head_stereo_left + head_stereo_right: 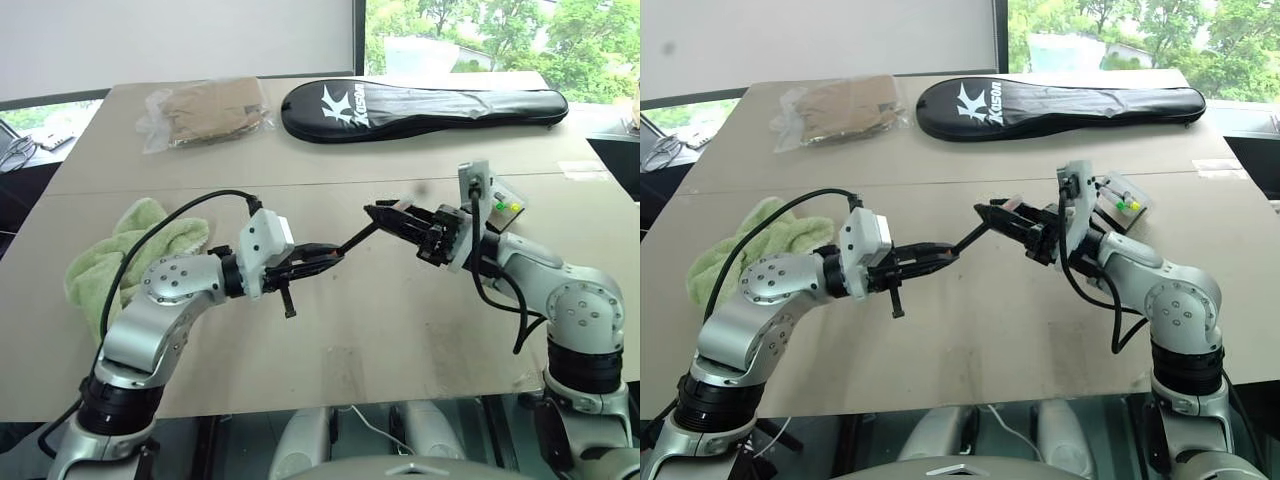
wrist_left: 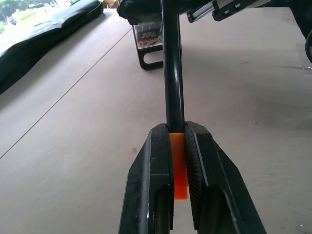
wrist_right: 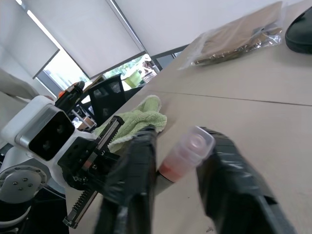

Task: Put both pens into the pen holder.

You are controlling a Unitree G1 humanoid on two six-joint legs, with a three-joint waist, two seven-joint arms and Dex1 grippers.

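A pen (image 1: 358,240) with a black barrel hangs above the table between both grippers. My left gripper (image 1: 335,258) is shut on its orange end (image 2: 179,168), and the barrel (image 2: 171,73) runs away from it toward the other hand. My right gripper (image 1: 377,213) is closing on the pen's far end, a clear cap (image 3: 187,151) showing orange inside. The pen holder (image 1: 1122,205), a small clear box with yellow-green bits on a black frame (image 2: 148,53), stands on the table just behind my right wrist. A thin stick shows inside it; I cannot tell whether it is the other pen.
A green towel (image 1: 140,240) lies at the left by my left arm. A long black racket case (image 1: 420,103) and a bagged tan item (image 1: 205,108) lie at the far side. The table's front edge (image 1: 330,405) runs below both arms.
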